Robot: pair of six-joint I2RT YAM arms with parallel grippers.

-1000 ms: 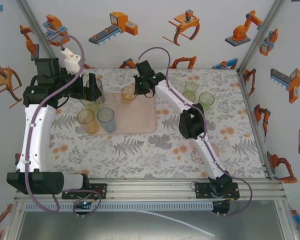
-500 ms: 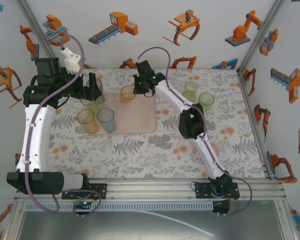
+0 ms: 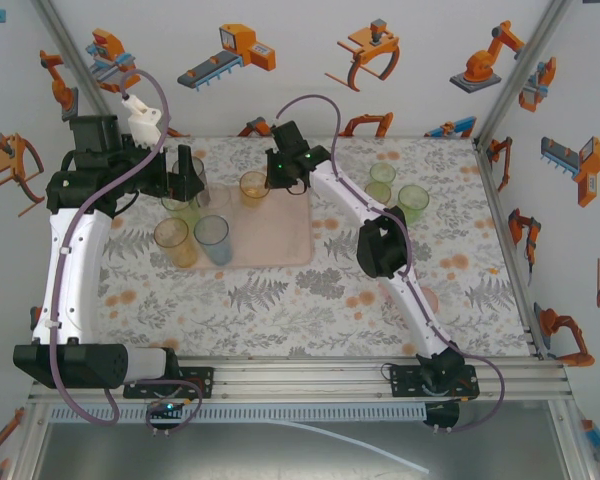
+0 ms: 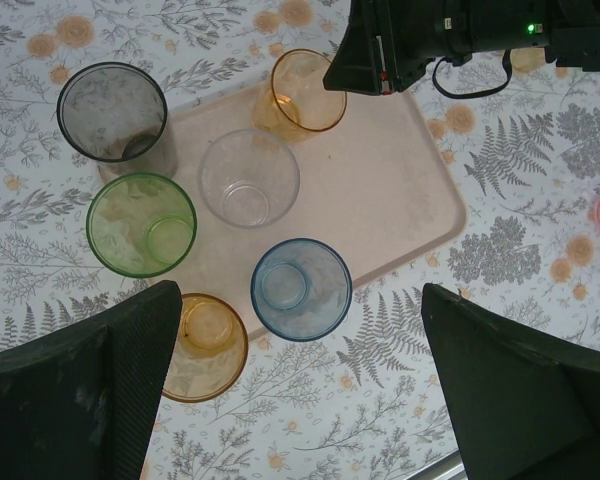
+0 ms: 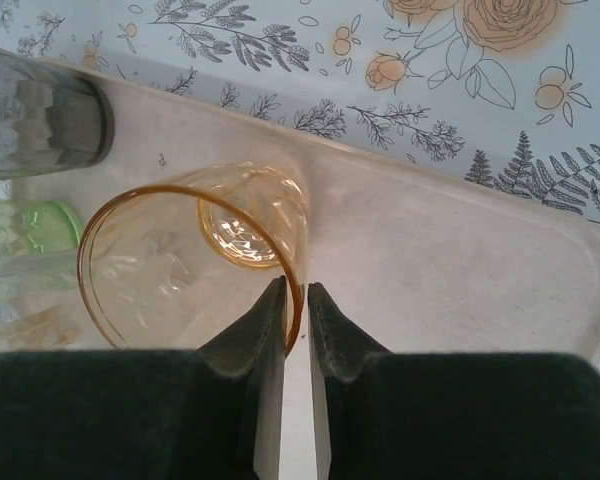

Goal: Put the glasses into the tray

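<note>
The left gripper (image 4: 300, 300) is hovering, jaws wide apart, over the tray (image 4: 380, 190). The right gripper (image 5: 296, 295) is straddling the rim of the amber glass (image 5: 248, 215). Whether it is pinching, I cannot tell. The glass is standing on the tray beneath it. It should be widening fully, then rising straight, avoiding tipping.

We're watching the amber glass (image 5: 180, 260) gleam: tinted see-through plastic, glossy, with light catching its thin rim. Under it the tray (image 5: 460, 270) reads matt, a pale plastic with faint specks and scuffs. On the right pincer (image 5: 296, 290) the fingers (image 5: 260, 350) look dull black, finely grained, almost felted. The worktop (image 4: 540, 160) wears a smooth sheet printed with ferns and flowers, with no shine we can pick out. At its near edge the rail (image 3: 310, 375) is bare brushed metal, and the arm shells (image 3: 65, 260) are glossy white plastic.
</note>
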